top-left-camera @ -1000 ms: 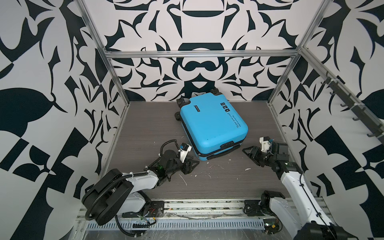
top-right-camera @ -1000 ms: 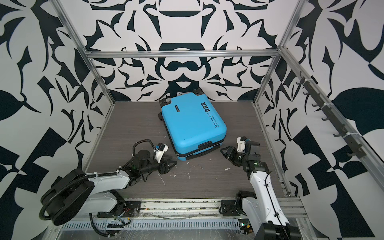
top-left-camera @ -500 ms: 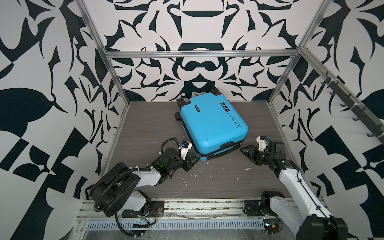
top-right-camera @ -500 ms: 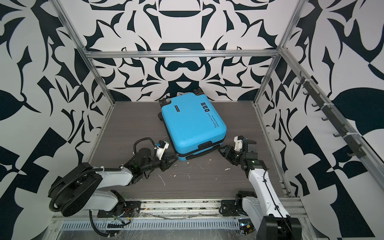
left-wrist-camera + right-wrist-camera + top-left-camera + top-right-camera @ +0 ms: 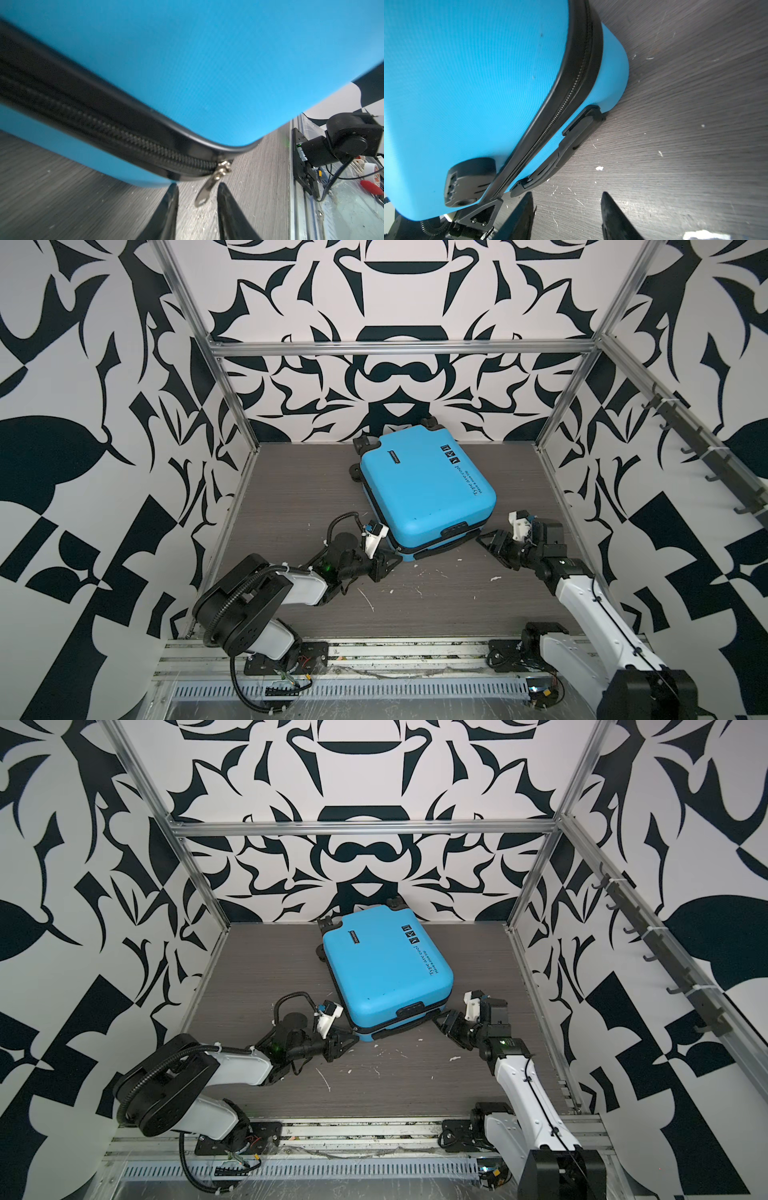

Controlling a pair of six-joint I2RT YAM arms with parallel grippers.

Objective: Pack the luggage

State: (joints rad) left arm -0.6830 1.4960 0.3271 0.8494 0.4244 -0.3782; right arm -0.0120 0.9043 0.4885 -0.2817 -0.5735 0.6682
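luggage (image 5: 424,485) lies flat on tabletop (image 5: 291,497), centre of frame in both top views, wheels (image 5: 430,423) at its upper end. left pincer (image 5: 197,188) sits at its lower-left corner, jaws slightly apart, fingers (image 5: 171,195) either side of silver zipper pull (image 5: 204,193), gap on both sides, not clamped. right pincer (image 5: 566,197) open and empty, low over tabletop just beside lower-right corner, near black handle (image 5: 571,143)
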